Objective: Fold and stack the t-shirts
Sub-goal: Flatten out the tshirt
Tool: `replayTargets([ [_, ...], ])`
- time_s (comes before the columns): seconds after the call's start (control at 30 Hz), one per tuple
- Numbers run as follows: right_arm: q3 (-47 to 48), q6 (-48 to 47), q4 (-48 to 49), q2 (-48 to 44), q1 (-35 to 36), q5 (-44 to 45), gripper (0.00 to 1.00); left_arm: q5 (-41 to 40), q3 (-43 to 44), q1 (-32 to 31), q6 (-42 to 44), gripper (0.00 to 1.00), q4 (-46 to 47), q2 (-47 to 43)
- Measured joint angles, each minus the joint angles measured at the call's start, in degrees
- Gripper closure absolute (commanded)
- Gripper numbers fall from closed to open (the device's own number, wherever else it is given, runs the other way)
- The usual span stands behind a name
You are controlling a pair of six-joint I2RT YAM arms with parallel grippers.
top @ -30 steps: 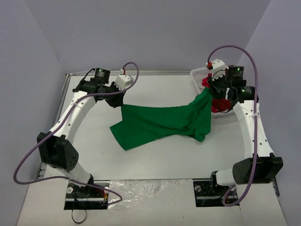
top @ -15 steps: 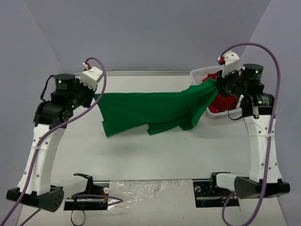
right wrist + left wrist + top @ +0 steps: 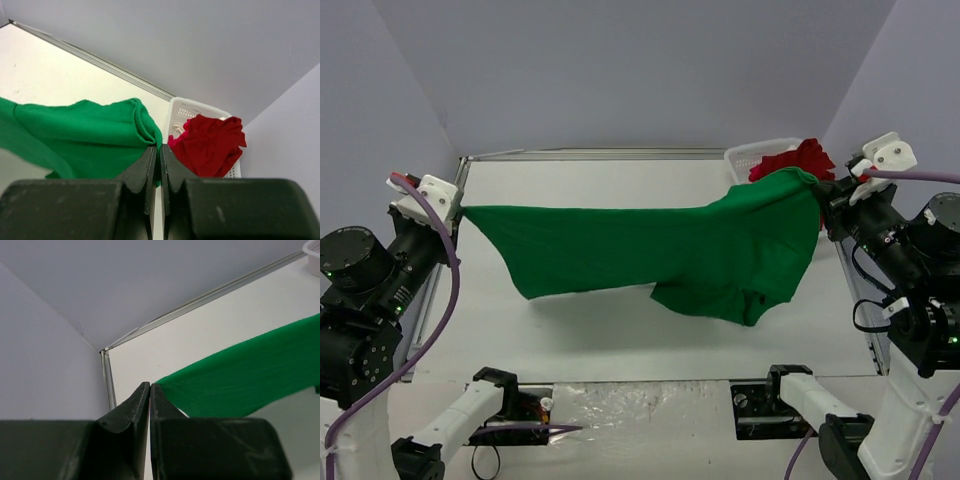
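The bright green t-shirt (image 3: pixel 650 250) hangs stretched in the air across the table, held at both ends. My left gripper (image 3: pixel 460 210) is shut on its left corner; the wrist view shows the green cloth (image 3: pixel 250 375) running from the closed tips (image 3: pixel 150 386). My right gripper (image 3: pixel 820 185) is shut on the shirt's right end, with a bunched green hem (image 3: pixel 145 125) pinched between its jaws (image 3: pixel 159 147). The lower part of the shirt sags toward the right. The deep red t-shirt (image 3: pixel 212 145) lies crumpled in the white basket (image 3: pixel 182 112), also seen as a red heap (image 3: pixel 790 160) at the back right.
The white lattice basket (image 3: pixel 750 155) stands at the table's far right corner. A metal rail (image 3: pixel 590 154) runs along the table's back edge and another rail (image 3: pixel 107 380) along the left side. Both arm bases (image 3: pixel 510 400) sit at the near edge.
Both arms have risen and swung outward, lifting the green t-shirt off the table and pulling it taut between them. The red t-shirt stays in the basket.
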Motion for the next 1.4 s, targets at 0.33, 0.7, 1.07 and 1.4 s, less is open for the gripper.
replayTargets([
  [0.33,7.7,1.1,5.7,20.3,0.0,2.3,1.00,-5.5,6.1,0.0,0.7,0.98,6.3,13.0],
  [0.7,5.5,-1.6,15.6,49.0,6.5,9.5,1.00,-15.1,-10.3,3.7,5.9,0.98,25.9,34.2],
  [1.07,20.7,-3.7,20.7,79.0,15.3,17.3,0.10,-27.8,-11.1,9.7,13.6,0.06,43.9,59.3],
  [1.4,4.2,-4.3,23.6,71.2,16.1,21.2,0.12,-27.0,-14.2,8.7,12.4,0.06,43.6,54.2],
])
